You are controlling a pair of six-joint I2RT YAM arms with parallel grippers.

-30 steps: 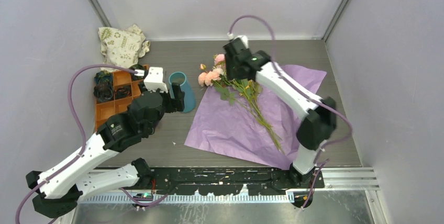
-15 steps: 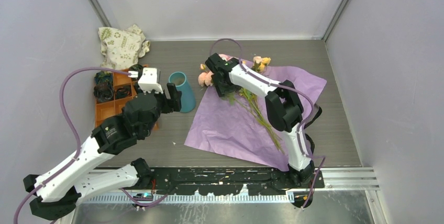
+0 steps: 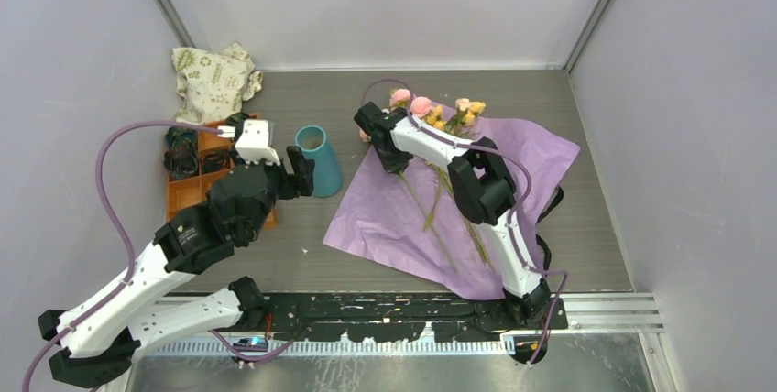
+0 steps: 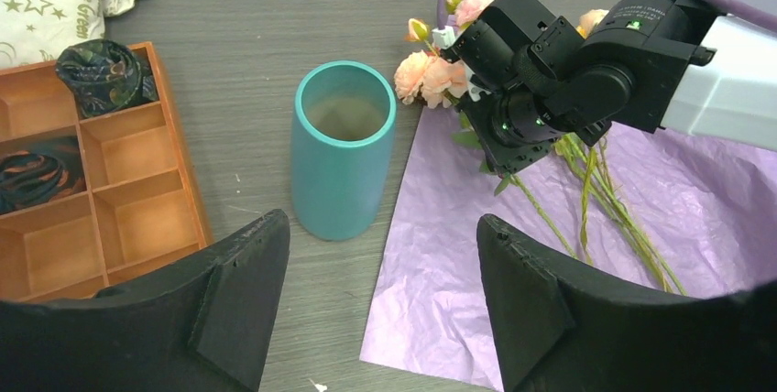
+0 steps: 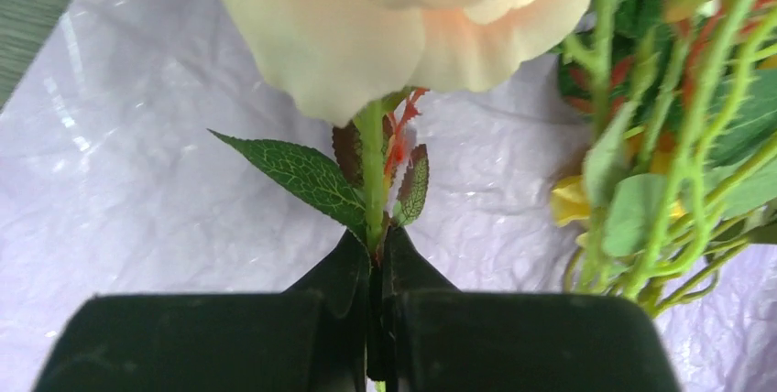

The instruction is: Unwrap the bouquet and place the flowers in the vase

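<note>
The teal vase (image 3: 318, 158) stands upright on the table, just left of the lilac paper sheet (image 3: 394, 218). My left gripper (image 3: 298, 175) hovers open near it; in the left wrist view the vase (image 4: 344, 158) sits beyond the spread fingers (image 4: 240, 296), untouched. The flowers (image 3: 431, 113) lie on the paper's far edge, stems (image 3: 440, 236) trailing toward me. My right gripper (image 3: 392, 161) is down at the bunch, shut on one green stem (image 5: 373, 181) just under a cream-peach rose (image 5: 394, 16). Other stems and yellow blooms (image 5: 678, 136) hang to its right. No ribbon shows.
An orange tray (image 3: 188, 192) with square compartments and dark bundles lies left of the vase. A cream cloth bag (image 3: 213, 79) with green print sits in the far left corner. Grey walls enclose the table on three sides.
The right arm folded in and swung left and down to the blooms, and its gripper closed on a stem. The flower heads shifted a little to the right. The left arm barely moved.
</note>
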